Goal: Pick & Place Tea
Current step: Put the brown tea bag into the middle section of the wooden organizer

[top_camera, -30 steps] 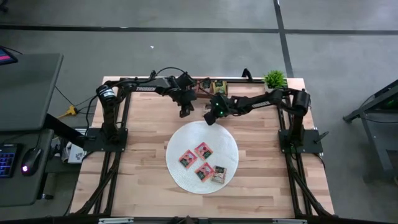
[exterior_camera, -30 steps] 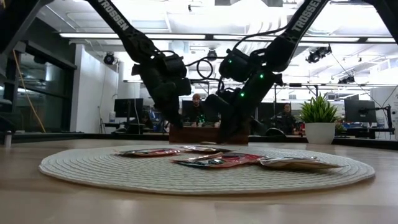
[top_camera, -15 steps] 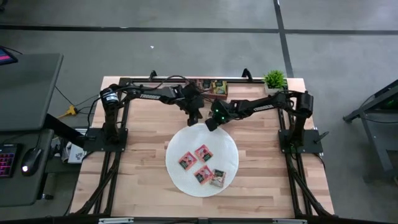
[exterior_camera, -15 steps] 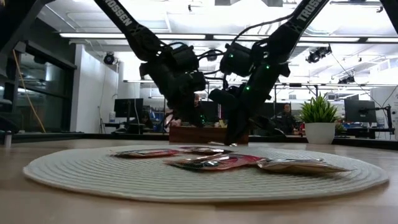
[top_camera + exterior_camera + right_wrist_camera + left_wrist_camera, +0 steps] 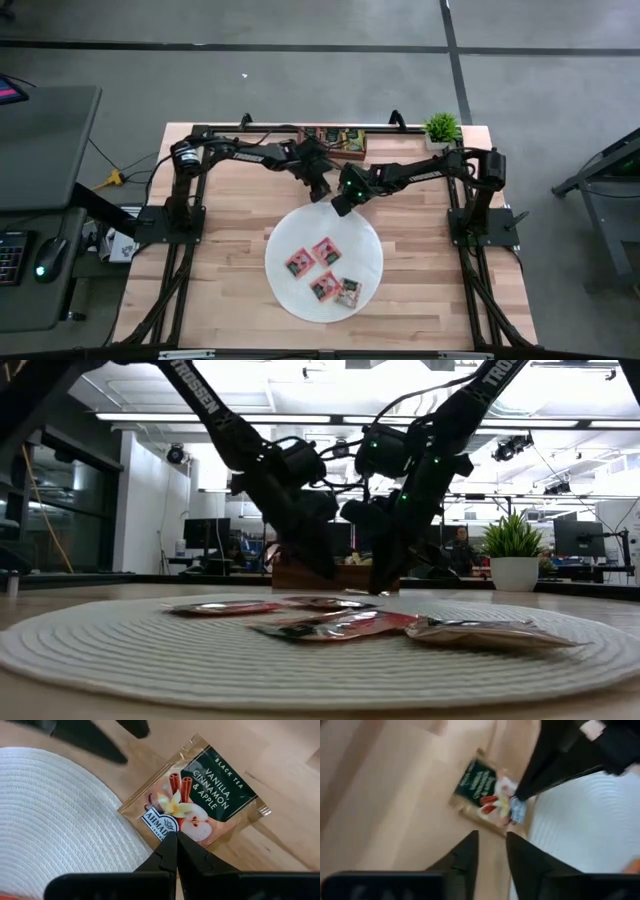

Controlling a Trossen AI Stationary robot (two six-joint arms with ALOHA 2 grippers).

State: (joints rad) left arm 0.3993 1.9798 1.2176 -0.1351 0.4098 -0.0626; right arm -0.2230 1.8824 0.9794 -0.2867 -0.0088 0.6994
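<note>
A tan tea packet (image 5: pixel 200 795) with a dark label lies flat on the wood at the far rim of the round white mat (image 5: pixel 360 245). My right gripper (image 5: pixel 175 836) is shut with its tips on it. My left gripper (image 5: pixel 492 837) is open by a narrow gap. Its tips stand just short of the same packet (image 5: pixel 485 795) and nothing is between them. Several red and orange tea packets (image 5: pixel 324 249) lie flat on the mat. In the high view both grippers (image 5: pixel 322 193) (image 5: pixel 340 208) stand close together over the mat's far rim. My right gripper presses its shut fingertips down on the packet's printed face, close to the edge nearest the mat (image 5: pixel 167 826). The fingers come slanting down from above. The packet lies flat on the wood with one edge against the mat's rim (image 5: pixel 131 822).
A brown wooden tray (image 5: pixel 335 140) holding more packets stands at the table's far edge, behind both grippers. A small potted plant (image 5: pixel 441 127) sits at the far right corner. Bare wood lies left and right of the mat.
Both grippers have moved toward the table's near edge, down to the mat's far rim; the left one has also gone toward the right. The mat, with the packets on it, has slid a little toward the near edge.
</note>
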